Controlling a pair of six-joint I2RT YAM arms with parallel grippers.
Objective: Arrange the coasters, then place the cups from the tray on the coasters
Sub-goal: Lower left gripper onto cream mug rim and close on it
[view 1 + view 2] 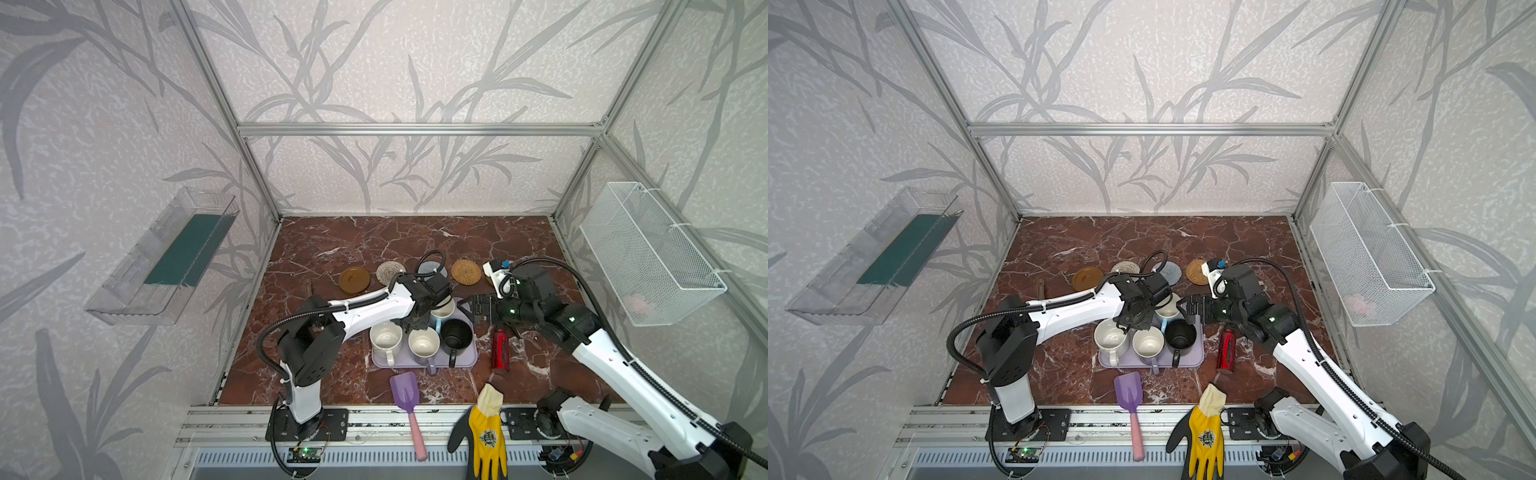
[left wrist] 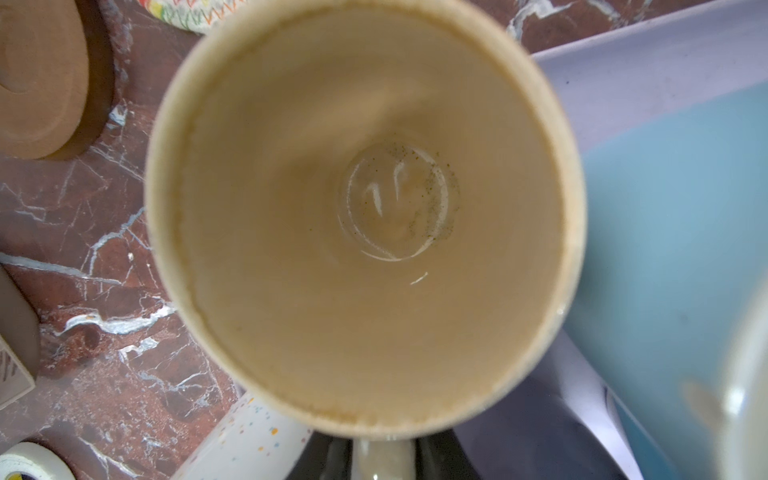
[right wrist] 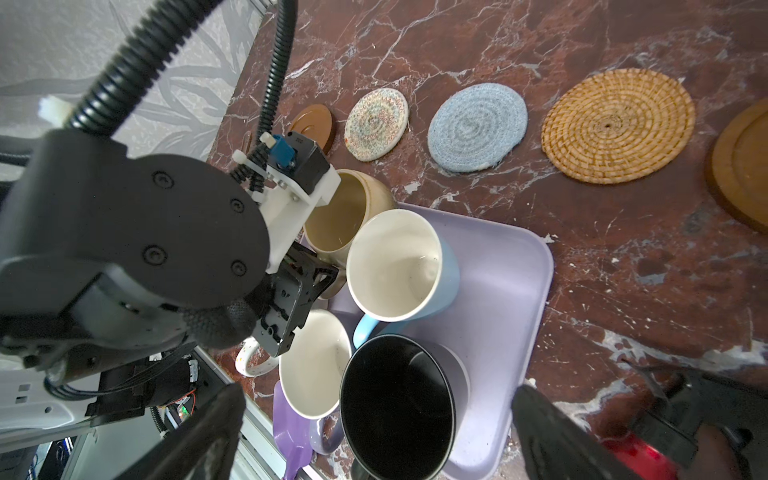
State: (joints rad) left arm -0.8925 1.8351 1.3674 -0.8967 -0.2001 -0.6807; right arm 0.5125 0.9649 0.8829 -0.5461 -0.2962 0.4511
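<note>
Five coasters lie in a row behind the tray: amber-brown [image 3: 313, 124], woven beige-white [image 3: 376, 124], grey-blue [image 3: 477, 126], rattan [image 3: 618, 124], and a second amber-brown one [image 3: 744, 166]. The lavender tray [image 1: 469, 359] holds the light blue [image 3: 399, 266], speckled white [image 1: 385, 338], lavender [image 1: 424, 345] and black [image 1: 456, 336] cups. At the tray's far corner my left gripper [image 2: 382, 457] is shut on the handle of the beige-yellow cup [image 2: 365, 216]; whether that cup is lifted I cannot tell. My right gripper [image 3: 376, 399] hangs wide open above the black cup, holding nothing.
A red spray bottle [image 1: 500, 349] lies just right of the tray. A purple scoop [image 1: 405, 392] and a yellow glove [image 1: 488, 432] sit at the front edge. A white tape roll [image 2: 29, 461] is left of the tray. A wire basket [image 1: 648, 253] hangs on the right wall.
</note>
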